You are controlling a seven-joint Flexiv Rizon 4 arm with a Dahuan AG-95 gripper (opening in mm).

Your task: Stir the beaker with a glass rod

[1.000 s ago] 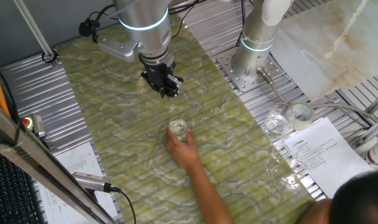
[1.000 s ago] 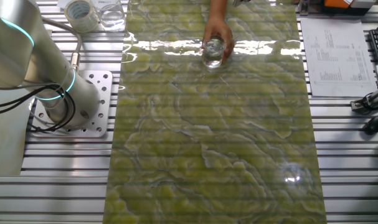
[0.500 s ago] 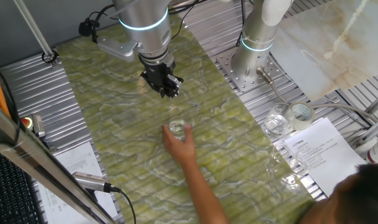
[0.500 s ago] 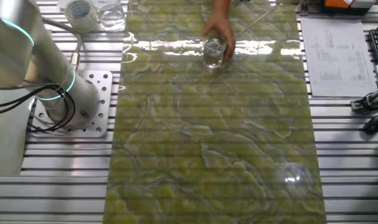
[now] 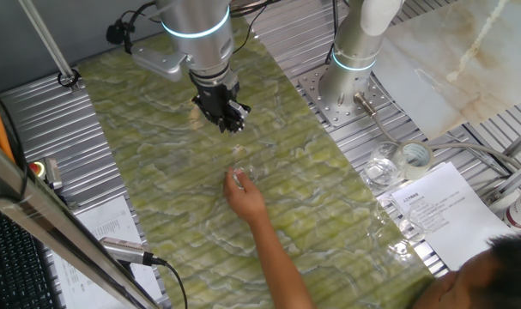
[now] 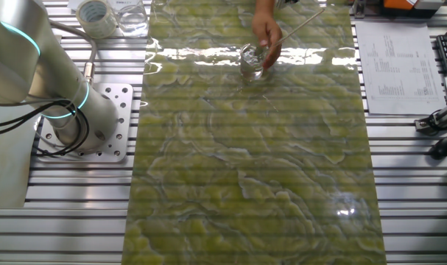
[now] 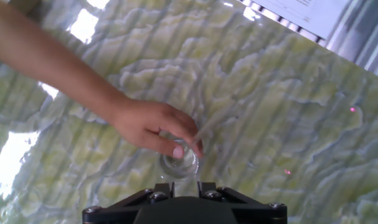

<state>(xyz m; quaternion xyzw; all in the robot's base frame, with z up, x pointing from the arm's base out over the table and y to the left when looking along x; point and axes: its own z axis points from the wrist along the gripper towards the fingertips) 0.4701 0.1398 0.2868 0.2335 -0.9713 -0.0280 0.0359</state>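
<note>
The small clear beaker [image 5: 241, 177] stands on the green marbled mat, also seen in the other fixed view [image 6: 252, 60] and in the hand view [image 7: 179, 163]. A person's hand [image 5: 244, 198] touches its rim. The thin glass rod [image 6: 300, 24] leans out of the beaker toward the mat's far edge. It is a faint streak in the hand view [image 7: 217, 124]. My gripper [image 5: 229, 124] hangs above the mat, away from the beaker. In the hand view my gripper [image 7: 185, 184] has a narrow gap between its fingers and holds nothing.
A second arm's base [image 5: 349, 62] is bolted beside the mat. Larger glass jars [image 5: 382, 169] and a tape roll [image 5: 413, 156] sit on the metal table. Printed sheets [image 5: 440, 206] lie nearby. The person's forearm [image 5: 281, 257] crosses the mat's near end.
The person's hand has shifted from around the beaker to its rim. The glass rod now leans in the beaker. My gripper has moved very slightly.
</note>
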